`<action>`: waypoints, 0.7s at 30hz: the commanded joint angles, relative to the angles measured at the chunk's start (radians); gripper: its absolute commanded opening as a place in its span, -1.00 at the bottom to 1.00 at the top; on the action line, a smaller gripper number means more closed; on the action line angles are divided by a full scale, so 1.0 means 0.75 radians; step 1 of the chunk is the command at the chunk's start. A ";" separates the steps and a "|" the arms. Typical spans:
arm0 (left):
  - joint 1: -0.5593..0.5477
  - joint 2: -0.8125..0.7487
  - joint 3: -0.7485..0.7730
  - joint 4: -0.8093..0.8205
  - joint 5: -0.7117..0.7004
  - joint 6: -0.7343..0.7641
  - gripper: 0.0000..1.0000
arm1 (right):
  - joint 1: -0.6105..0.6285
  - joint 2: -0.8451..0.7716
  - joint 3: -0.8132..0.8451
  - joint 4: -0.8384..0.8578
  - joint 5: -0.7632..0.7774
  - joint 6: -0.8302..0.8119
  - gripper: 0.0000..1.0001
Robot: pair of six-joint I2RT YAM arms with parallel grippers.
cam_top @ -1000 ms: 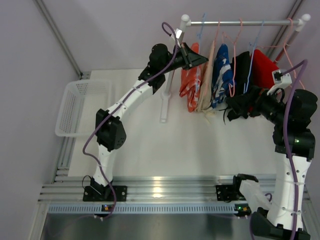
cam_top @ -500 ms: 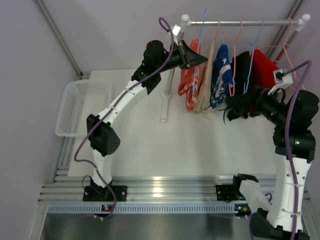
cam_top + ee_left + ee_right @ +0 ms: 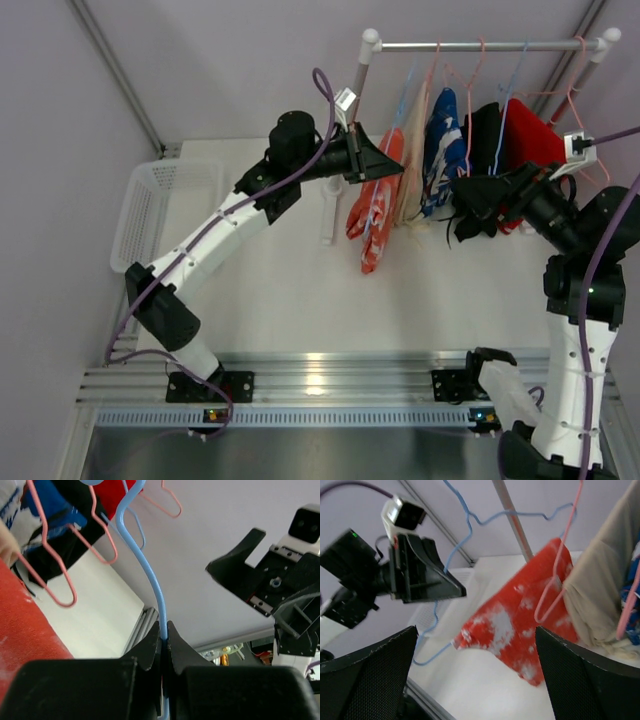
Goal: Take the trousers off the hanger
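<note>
My left gripper (image 3: pixel 388 160) is shut on the wire of a blue hanger (image 3: pixel 150 575), seen pinched between the fingers in the left wrist view (image 3: pixel 164 632). The orange-red trousers with white marks (image 3: pixel 368 215) hang from that hanger, tilted, with its hook below the rail (image 3: pixel 480 45). Beige (image 3: pixel 410 180), blue-patterned (image 3: pixel 441 140), black (image 3: pixel 484 135) and red trousers (image 3: pixel 526 135) hang on the rail. My right gripper (image 3: pixel 462 212) is open and empty beside them, facing the orange-red trousers (image 3: pixel 520 625).
A white basket (image 3: pixel 160 215) stands at the table's left. The rack's white post (image 3: pixel 330 205) rises just left of the hanging garments. Pink and blue hangers (image 3: pixel 55 570) hold the other garments. The wall is close behind the rail.
My left arm has swung toward the near side with the blue hanger. The orange-red trousers have come away from the row and hang lower. The right gripper shifted slightly.
</note>
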 commanded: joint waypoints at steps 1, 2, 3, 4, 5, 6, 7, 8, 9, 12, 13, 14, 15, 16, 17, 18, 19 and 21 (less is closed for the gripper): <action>-0.003 -0.214 -0.058 0.125 -0.042 0.088 -1.00 | -0.006 -0.001 -0.063 0.352 -0.079 0.322 0.99; -0.005 -0.261 -0.073 0.109 -0.058 0.096 -1.00 | 0.025 -0.003 -0.086 0.401 -0.077 0.370 0.99; -0.003 -0.284 -0.085 0.078 -0.070 0.102 -1.00 | 0.043 -0.001 -0.103 0.454 -0.067 0.401 0.97; -0.003 -0.302 -0.111 0.076 -0.084 0.104 -1.00 | 0.072 0.013 -0.109 0.457 -0.038 0.419 0.94; -0.003 -0.345 -0.122 0.076 -0.093 0.111 -1.00 | 0.110 0.026 -0.099 0.445 -0.014 0.407 0.93; -0.003 -0.364 -0.134 0.032 -0.097 0.113 -1.00 | 0.208 0.038 -0.086 0.428 0.013 0.391 0.91; -0.003 -0.382 -0.154 0.007 -0.109 0.115 -1.00 | 0.268 0.067 -0.058 0.396 0.082 0.352 0.90; -0.003 -0.396 -0.161 -0.012 -0.115 0.129 -1.00 | 0.355 0.081 -0.046 0.385 0.129 0.336 0.89; -0.003 -0.431 -0.171 -0.022 -0.125 0.139 -1.00 | 0.478 0.091 -0.037 0.383 0.164 0.326 0.88; -0.003 -0.492 -0.214 -0.043 -0.146 0.174 -1.00 | 0.567 0.150 -0.050 0.437 0.226 0.421 0.88; -0.003 -0.511 -0.226 -0.049 -0.154 0.180 -1.00 | 0.585 0.211 -0.005 0.408 0.248 0.426 0.88; -0.005 -0.527 -0.259 -0.049 -0.170 0.190 -1.00 | 0.595 0.238 0.016 0.388 0.252 0.434 0.89; -0.003 -0.560 -0.273 -0.049 -0.173 0.200 -1.00 | 0.630 0.289 0.036 0.387 0.259 0.450 0.89; -0.003 -0.578 -0.287 -0.051 -0.175 0.209 -1.00 | 0.655 0.316 0.093 0.385 0.279 0.452 0.89; -0.003 -0.595 -0.300 -0.055 -0.181 0.229 -1.00 | 0.677 0.345 0.122 0.385 0.287 0.456 0.89; -0.003 -0.609 -0.324 -0.059 -0.187 0.241 -1.00 | 0.720 0.367 0.149 0.395 0.293 0.464 0.89; -0.003 -0.637 -0.335 -0.061 -0.189 0.262 -1.00 | 0.743 0.412 0.195 0.402 0.310 0.479 0.88; -0.003 -0.666 -0.363 -0.071 -0.205 0.268 -1.00 | 0.796 0.451 0.233 0.404 0.318 0.493 0.85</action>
